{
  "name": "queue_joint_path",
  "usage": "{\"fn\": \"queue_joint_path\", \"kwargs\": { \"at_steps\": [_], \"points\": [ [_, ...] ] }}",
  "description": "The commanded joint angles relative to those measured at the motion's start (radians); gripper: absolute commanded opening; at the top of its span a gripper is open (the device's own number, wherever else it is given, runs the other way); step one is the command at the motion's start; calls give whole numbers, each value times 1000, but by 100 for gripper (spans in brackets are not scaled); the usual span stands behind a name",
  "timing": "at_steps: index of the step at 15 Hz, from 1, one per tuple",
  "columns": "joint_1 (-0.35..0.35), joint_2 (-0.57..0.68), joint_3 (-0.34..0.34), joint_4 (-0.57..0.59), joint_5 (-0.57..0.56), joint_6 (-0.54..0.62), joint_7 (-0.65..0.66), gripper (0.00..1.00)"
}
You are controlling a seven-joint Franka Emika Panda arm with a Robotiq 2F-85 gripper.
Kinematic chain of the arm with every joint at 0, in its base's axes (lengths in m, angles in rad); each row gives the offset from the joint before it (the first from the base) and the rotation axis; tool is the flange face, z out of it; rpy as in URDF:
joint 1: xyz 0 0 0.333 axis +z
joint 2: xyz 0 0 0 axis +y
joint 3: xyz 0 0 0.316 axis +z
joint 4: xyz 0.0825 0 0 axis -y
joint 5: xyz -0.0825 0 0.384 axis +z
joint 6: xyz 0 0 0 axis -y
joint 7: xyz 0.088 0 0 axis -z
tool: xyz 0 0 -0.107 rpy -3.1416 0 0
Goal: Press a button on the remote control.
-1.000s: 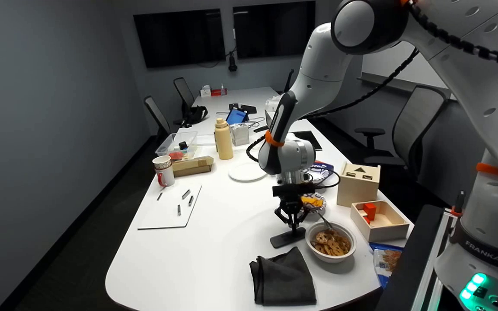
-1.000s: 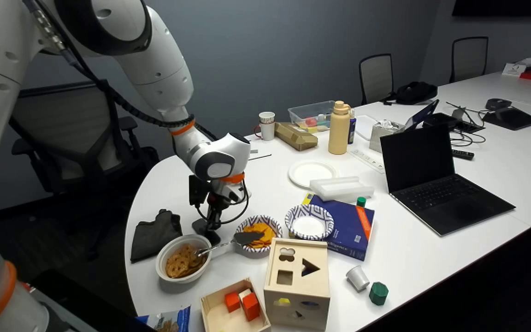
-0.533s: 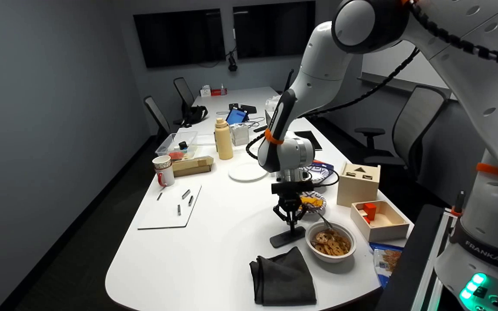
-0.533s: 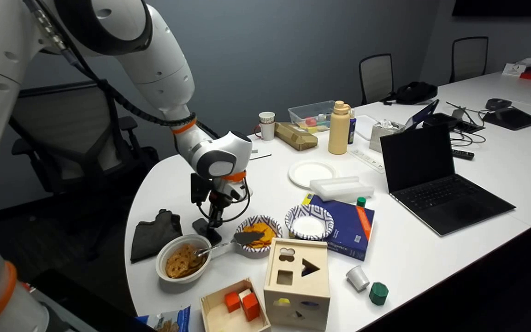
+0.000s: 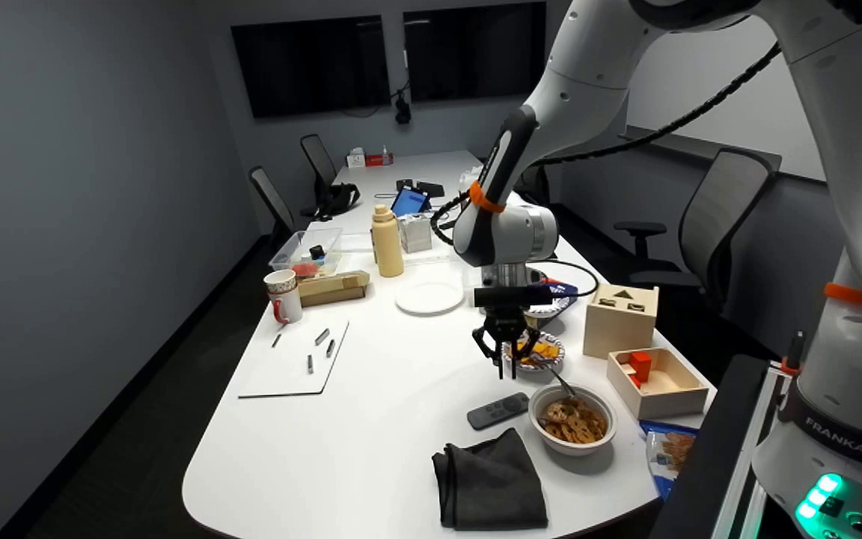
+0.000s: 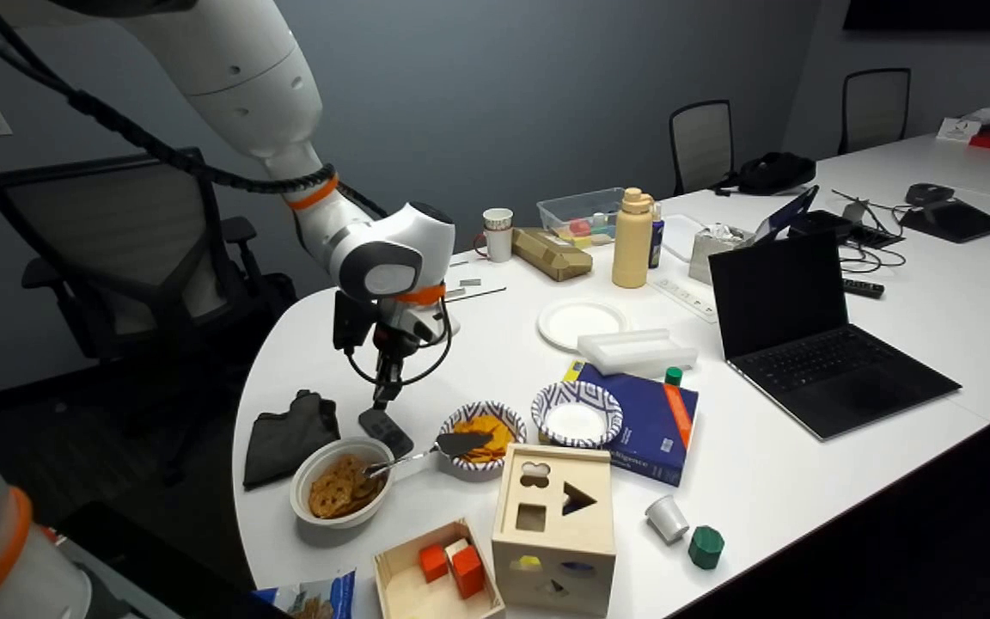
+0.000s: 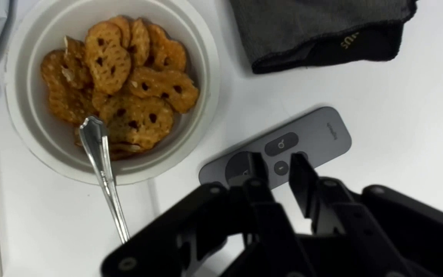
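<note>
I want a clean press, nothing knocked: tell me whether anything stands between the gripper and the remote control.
Nothing visible does. The gripper hangs above the remote control with open space between; the bowl of snacks and folded cloth lie beside that path, not in it.

End effector [image 7: 277, 161], jaws apart, over grey remote control [image 7: 317, 136] near snack bowl [image 7: 210, 73] and dark cloth [image 7: 302, 29]

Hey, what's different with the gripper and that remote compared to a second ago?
The gripper has risen away from the remote control, and its fingers, together before, now stand apart. The remote control, bowl and black cloth stayed put.
</note>
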Motion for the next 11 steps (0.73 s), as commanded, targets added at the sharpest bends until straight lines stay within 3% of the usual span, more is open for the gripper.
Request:
{"fn": "queue_joint_path", "kwargs": {
  "at_steps": [1, 7, 11],
  "points": [
    [17, -177, -10, -122, -26, -1, 42, 56],
    [32, -318, -21, -162, -140, -33, 155, 99],
    [28, -374, -16, -168, -214, -51, 231, 100]
  ]
}}
